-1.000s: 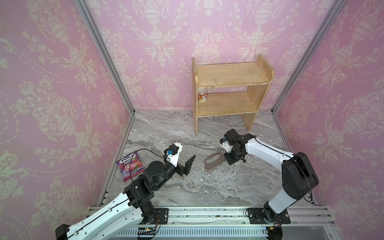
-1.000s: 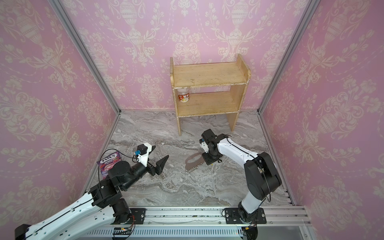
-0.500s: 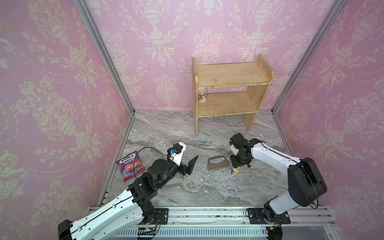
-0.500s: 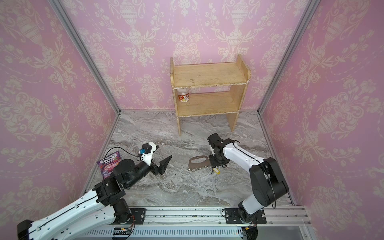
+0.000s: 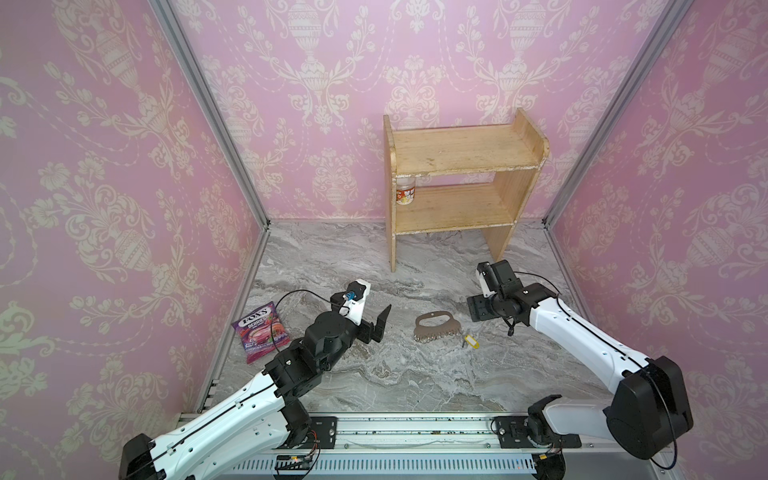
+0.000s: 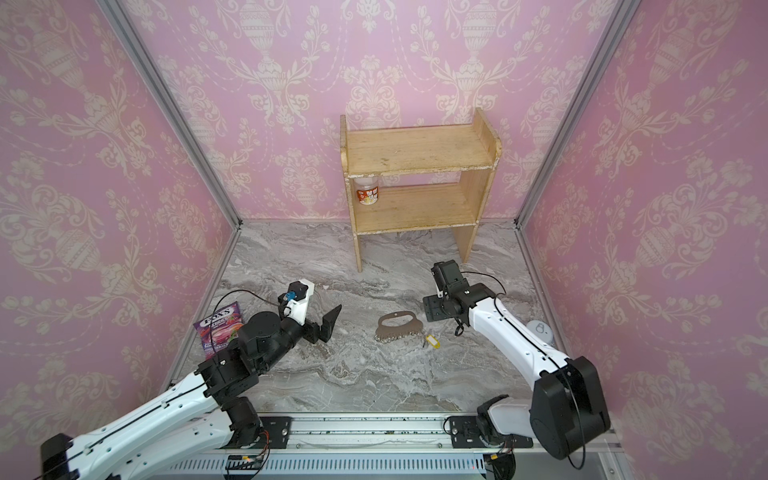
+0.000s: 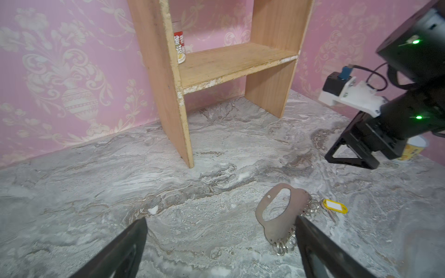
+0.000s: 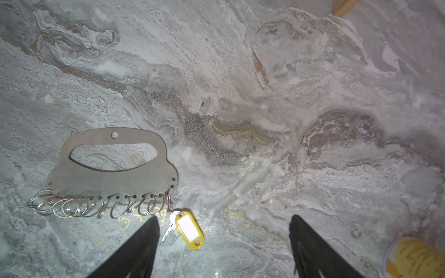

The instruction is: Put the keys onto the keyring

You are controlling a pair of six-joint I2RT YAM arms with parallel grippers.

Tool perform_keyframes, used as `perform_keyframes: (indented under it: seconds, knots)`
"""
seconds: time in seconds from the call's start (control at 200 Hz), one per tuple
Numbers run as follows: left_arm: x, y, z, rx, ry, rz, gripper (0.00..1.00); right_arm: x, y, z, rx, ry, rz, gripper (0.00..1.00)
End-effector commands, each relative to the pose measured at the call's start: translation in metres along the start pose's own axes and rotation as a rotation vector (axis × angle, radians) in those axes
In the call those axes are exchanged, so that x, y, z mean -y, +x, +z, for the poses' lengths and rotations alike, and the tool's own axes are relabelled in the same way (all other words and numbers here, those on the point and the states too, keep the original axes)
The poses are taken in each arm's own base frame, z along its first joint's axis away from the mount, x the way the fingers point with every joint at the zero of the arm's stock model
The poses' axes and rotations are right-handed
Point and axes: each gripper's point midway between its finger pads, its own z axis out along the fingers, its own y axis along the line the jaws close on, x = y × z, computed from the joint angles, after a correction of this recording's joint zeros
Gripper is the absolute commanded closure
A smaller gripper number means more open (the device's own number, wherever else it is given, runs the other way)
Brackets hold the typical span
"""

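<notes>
A grey veined marble tabletop point(image 5: 374, 374) sits inside pink damask-papered walls. The only clear writing is "FOX'S BERRIES" on one purple sweet bag point(image 5: 261, 332) lying flat at the left edge. One small jar with a red and white label point(image 5: 405, 193) stands on the lower board of one two-tier wooden shelf point(image 5: 461, 149) at the back; its printed characters are too small to read.

At mid-table lies one flat grey half-oval metal keyring plate point(image 5: 435, 326) with a slot cut-out. Small wire rings hang along its straight edge, overlapping too much to count. One small key on a yellow plastic tag with a white label window point(image 8: 190, 228) lies just beside the end ring; whether it is linked cannot be told.

The left gripper point(image 7: 221, 217) is spread wide and empty, near the plate. The right gripper point(image 8: 224, 217) hangs above the tag with its jaws apart, holding nothing. One white cup with a yellow label point(image 8: 414, 257) stands beside the right arm.
</notes>
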Motion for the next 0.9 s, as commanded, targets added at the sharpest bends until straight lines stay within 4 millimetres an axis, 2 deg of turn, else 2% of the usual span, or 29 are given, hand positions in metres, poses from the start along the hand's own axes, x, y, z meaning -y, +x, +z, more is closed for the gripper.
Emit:
perform_keyframes:
  seconds: [0.0,0.065,0.28,0.41,0.565,0.71,0.896]
  knots:
    - [-0.037,0.006,0.004,-0.041,-0.169,-0.008,0.01,0.006,-0.027,-0.006,0.143,0.019,-0.008,0.08]
    - [-0.053,0.012,0.008,-0.055,-0.226,-0.006,0.01,0.003,-0.033,-0.004,0.176,-0.002,-0.021,0.0]
    - [-0.1,0.038,0.017,-0.064,-0.427,0.03,0.01,0.008,-0.046,0.004,0.284,0.014,-0.028,0.0]
    - [-0.129,0.055,0.02,-0.064,-0.522,0.039,0.01,0.021,-0.051,0.011,0.364,0.059,-0.02,0.0]
    - [-0.159,0.064,0.024,-0.024,-0.607,0.03,0.01,0.045,-0.055,0.016,0.48,0.097,0.018,0.0]
    - [-0.178,0.079,0.033,-0.036,-0.625,0.035,0.01,0.066,-0.055,0.021,0.545,0.099,0.068,0.0]
    - [-0.194,0.094,0.045,-0.036,-0.645,0.077,0.01,0.079,-0.053,0.033,0.609,0.136,0.069,0.0]
